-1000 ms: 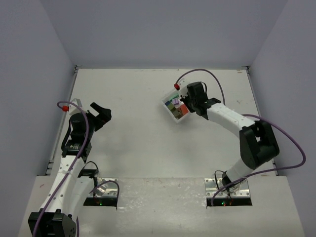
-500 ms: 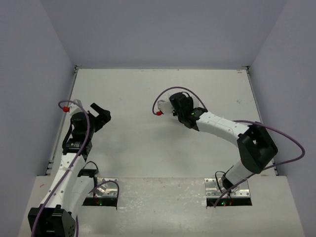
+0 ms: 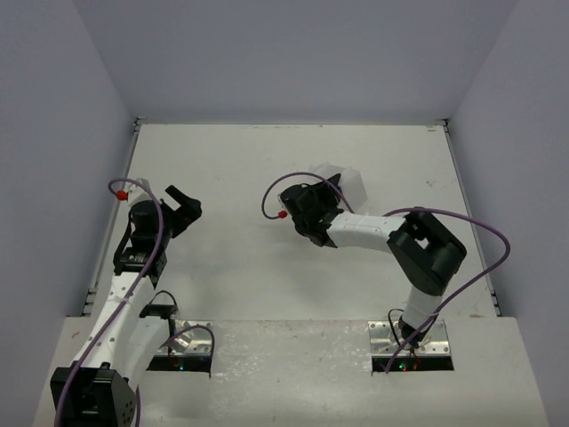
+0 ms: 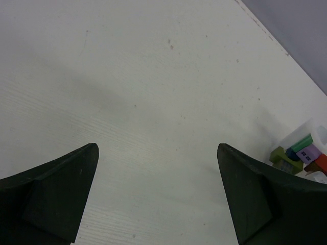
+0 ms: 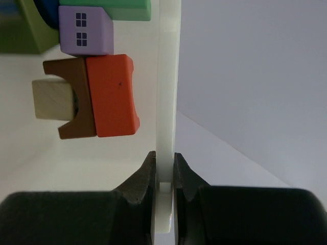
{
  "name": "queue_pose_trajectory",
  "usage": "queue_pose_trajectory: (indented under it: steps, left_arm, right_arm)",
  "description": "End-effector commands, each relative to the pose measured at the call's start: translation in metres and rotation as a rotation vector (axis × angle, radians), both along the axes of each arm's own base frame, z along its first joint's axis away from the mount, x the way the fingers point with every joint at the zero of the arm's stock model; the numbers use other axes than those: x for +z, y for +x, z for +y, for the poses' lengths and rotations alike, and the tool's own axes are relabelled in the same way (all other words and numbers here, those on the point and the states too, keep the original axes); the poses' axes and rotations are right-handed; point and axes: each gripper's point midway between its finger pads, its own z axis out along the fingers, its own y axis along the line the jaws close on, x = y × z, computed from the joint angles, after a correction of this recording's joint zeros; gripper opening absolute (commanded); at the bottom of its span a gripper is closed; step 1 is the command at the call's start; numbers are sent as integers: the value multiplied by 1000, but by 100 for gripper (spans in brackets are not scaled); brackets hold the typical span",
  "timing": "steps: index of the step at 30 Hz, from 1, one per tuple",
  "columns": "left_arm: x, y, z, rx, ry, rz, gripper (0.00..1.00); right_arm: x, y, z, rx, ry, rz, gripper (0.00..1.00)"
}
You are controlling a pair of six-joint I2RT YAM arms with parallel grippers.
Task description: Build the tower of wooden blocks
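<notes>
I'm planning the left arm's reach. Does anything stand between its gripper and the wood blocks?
Nothing visible stands on the table between the left gripper and the wood blocks. They lie inside the white tray, whose wall the right gripper clamps.

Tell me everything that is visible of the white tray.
The tray is white, slightly translucent plastic with thin walls. The right gripper is shut on one wall, a finger on each side. From above it shows past the middle of the table. Inside are an orange block near the gripped wall, a brown block touching it, a beige block at its notch, a purple block and a green block. The tray is lifted off the table.
</notes>
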Motion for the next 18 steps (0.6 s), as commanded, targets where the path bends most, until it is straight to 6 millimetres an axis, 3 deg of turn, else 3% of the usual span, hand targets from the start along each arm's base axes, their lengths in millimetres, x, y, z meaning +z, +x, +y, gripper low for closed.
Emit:
queue_pose_trajectory:
  steps: [1, 6, 18]
  left_arm:
    - [13, 11, -4, -30, -10, -49, 100]
    - [5, 15, -10, -57, -30, -42, 100]
    - [-44, 37, -27, -120, -118, 61, 100]
  right_arm:
    - [5, -5, 8, -21, -76, -35, 0]
    - [-9, -13, 21, 0, -131, -10, 0]
    - [-35, -25, 52, 40, -195, 39, 0]
